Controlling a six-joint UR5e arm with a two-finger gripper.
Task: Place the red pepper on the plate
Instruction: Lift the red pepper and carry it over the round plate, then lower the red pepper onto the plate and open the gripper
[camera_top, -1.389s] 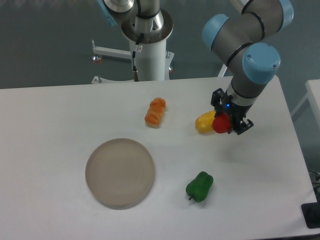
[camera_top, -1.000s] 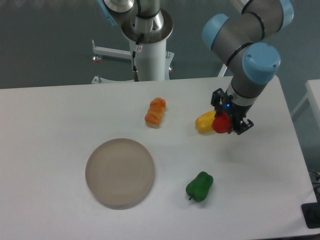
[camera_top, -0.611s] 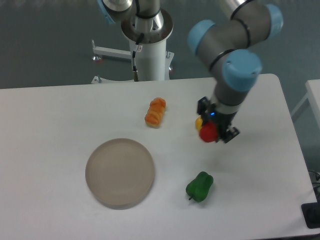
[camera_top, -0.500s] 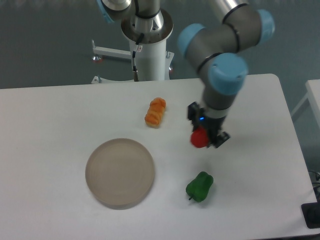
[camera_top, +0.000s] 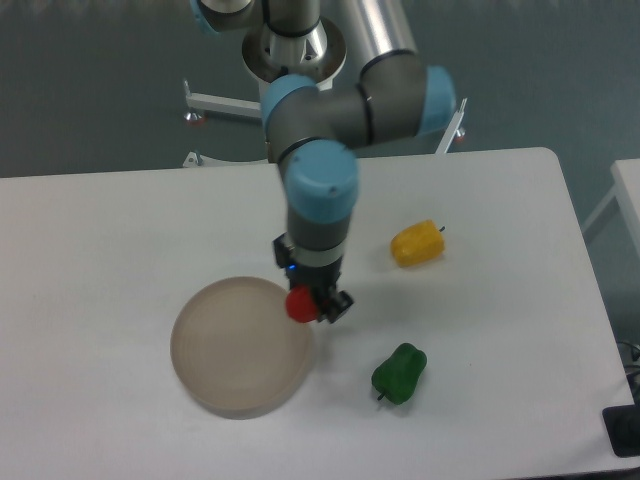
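My gripper (camera_top: 309, 303) is shut on the red pepper (camera_top: 299, 305), a small glossy red pepper held well above the table. It hangs over the right rim of the plate (camera_top: 225, 350), a round beige-grey dish at the lower left of the table. The pepper's stem is hidden by the fingers.
A yellow pepper (camera_top: 416, 243) lies to the right of the arm. A green pepper (camera_top: 399, 372) lies at the lower right, close to the gripper. The orange pepper is hidden behind the arm. The table's right edge (camera_top: 590, 290) is far off.
The gripper has carried the red pepper left and forward, from beside the yellow pepper to the plate's right rim. The yellow pepper stays behind; the arm now hides the orange pepper.
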